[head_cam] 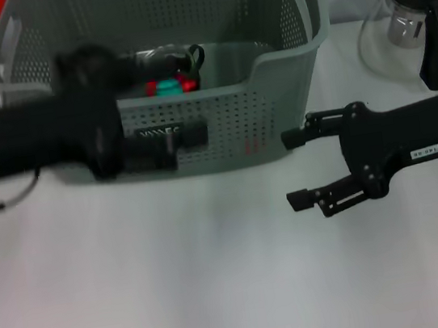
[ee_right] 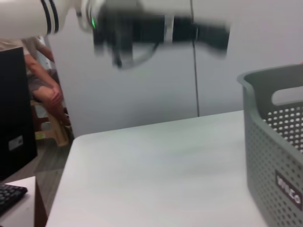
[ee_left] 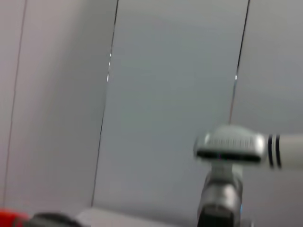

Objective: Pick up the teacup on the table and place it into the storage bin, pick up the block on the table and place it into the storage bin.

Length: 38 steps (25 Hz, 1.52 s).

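Note:
The grey-green perforated storage bin (head_cam: 274, 91) with orange-red clips stands at the back of the white table; it also shows in the right wrist view (ee_right: 274, 156). Inside it lie a glass teacup (head_cam: 165, 60) and a red and teal block (head_cam: 166, 86). My left gripper (head_cam: 176, 147) is motion-blurred and hangs in front of the bin's front wall, over its black label. It also shows blurred in the right wrist view (ee_right: 156, 30). My right gripper (head_cam: 293, 168) is open and empty, well above the table to the right of the bin.
A glass teapot (head_cam: 415, 22) with a black lid and handle stands at the back right. Bare white table (head_cam: 179, 284) lies in front of the bin. In the right wrist view a person sits past the table's left edge (ee_right: 42, 90).

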{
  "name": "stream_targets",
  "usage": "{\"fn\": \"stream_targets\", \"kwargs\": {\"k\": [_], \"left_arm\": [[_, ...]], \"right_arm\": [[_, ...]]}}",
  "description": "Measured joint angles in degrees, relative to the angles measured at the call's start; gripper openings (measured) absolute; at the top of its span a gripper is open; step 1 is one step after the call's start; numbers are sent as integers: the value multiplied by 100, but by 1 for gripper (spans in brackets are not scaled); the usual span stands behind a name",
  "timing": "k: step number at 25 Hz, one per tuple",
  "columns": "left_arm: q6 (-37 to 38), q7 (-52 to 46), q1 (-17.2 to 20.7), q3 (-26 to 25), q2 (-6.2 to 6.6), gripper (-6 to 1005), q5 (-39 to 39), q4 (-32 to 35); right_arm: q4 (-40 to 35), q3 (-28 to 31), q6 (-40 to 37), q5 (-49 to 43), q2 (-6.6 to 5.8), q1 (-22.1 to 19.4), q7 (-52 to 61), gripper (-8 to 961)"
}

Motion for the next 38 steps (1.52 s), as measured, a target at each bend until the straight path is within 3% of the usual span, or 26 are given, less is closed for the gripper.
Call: {"fn": "stream_targets", "kwargs": {"k": [4,13,18,24,30,35,38], "left_arm": [[-84,992,237,56,-61,965,527,-535],[-571,2050,-85,84,-19,966,1331,-1849],[-832,2102,-152,92,-18,966,1658,-2057],[-864,2082,-139,92,-16,966,1706,-2083],[-866,2015,-158,79,-12,965,1708,-2087],[-850,1986,-183,68,-12,965,1708,-2092],[-848,1984,-204,78,-12,965,1708,-2093]], "right_arm": [[11,-43,18,-80,94,41,-8,942],[523,88,101,-93,101,-72,-935,941],[1146,242,435,-115,44,-186,-1444,941],[1152,335,430,-87,-4,-410,-1500,942],[1144,386,423,-85,-3,-397,-1453,816],[1136,404,519,-100,-11,-345,-1081,787],[1133,373,534,-160,-62,-268,-792,831]]}}
